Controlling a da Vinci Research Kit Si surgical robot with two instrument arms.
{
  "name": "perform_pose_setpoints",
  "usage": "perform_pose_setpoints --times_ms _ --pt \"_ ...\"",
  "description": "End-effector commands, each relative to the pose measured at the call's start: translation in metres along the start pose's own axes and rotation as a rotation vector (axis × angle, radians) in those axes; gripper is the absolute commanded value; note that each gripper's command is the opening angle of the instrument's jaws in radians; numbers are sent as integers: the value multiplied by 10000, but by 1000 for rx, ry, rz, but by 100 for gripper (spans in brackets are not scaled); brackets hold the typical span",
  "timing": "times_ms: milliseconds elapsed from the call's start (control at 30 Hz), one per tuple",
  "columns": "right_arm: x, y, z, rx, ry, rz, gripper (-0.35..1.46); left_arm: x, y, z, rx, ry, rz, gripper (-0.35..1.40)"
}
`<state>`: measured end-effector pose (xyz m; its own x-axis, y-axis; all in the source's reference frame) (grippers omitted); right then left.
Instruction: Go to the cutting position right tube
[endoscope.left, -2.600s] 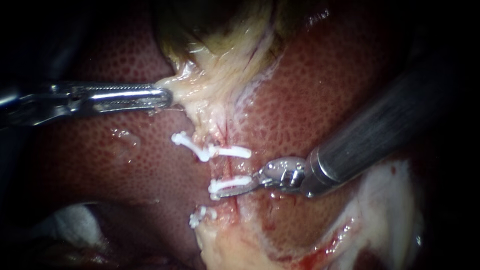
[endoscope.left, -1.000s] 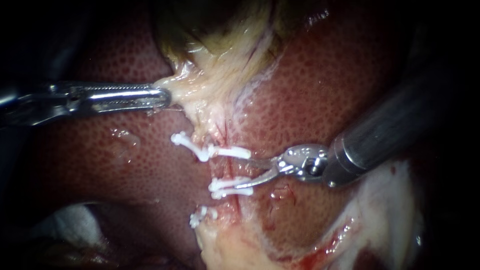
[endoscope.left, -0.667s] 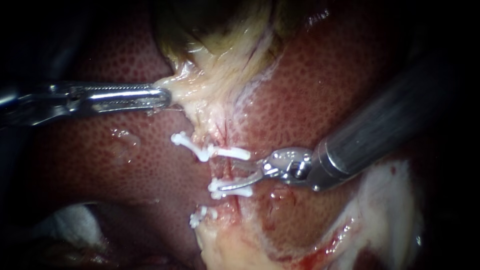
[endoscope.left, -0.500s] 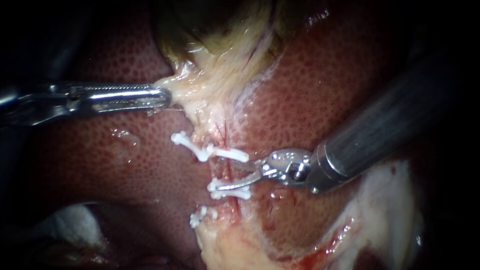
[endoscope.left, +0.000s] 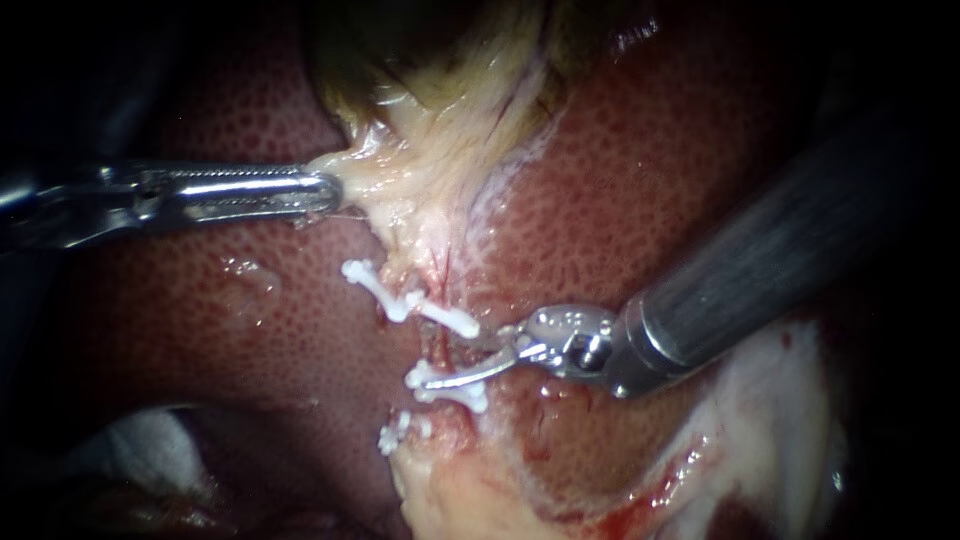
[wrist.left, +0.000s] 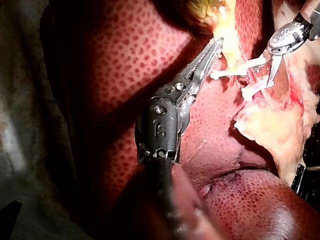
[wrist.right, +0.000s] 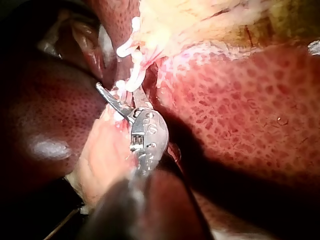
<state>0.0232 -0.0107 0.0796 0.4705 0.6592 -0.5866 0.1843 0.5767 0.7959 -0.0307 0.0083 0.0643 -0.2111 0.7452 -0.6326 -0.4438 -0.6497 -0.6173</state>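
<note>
2 white clips, the upper clip (endoscope.left: 450, 321) and lower clip (endoscope.left: 468, 398), bracket the right tube (endoscope.left: 441, 351); the right instrument (endoscope.left: 453, 360) straddles it there, blades apart, likely for cutting. The left instrument (endoscope.left: 318, 192), clamped on the gallbladder (endoscope.left: 420, 170), tensions it.

Everything I work on rests on the liver (endoscope.left: 640, 200), a dark red, speckled bed that fills my endoscope view. Directly on it, at the top, lies the yellow-green gallbladder (endoscope.left: 440, 60), and from it a pale strand (endoscope.left: 420, 200) runs down the liver's middle. Lower on that line a reddish tube (endoscope.left: 442, 348) lies against the surface, crossed by an upper clip (endoscope.left: 408, 303) and a lower clip (endoscope.left: 400, 432). Beneath them sits pale fatty tissue (endoscope.left: 450, 490), touching the liver.
</note>
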Motion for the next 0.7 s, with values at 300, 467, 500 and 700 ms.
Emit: perform_pose_setpoints --times_ms 300,467,500,700 --pt "3 4 18 48 8 8 121 0 1 2 2 -3 0 -35" --pt "7 8 24 52 32 12 115 0 1 2 2 -3 0 -35" --pt "7 9 25 52 35 12 115 0 1 3 2 -2 0 -35" --pt "9 14 29 51 54 17 111 0 1 3 3 -5 0 -35"
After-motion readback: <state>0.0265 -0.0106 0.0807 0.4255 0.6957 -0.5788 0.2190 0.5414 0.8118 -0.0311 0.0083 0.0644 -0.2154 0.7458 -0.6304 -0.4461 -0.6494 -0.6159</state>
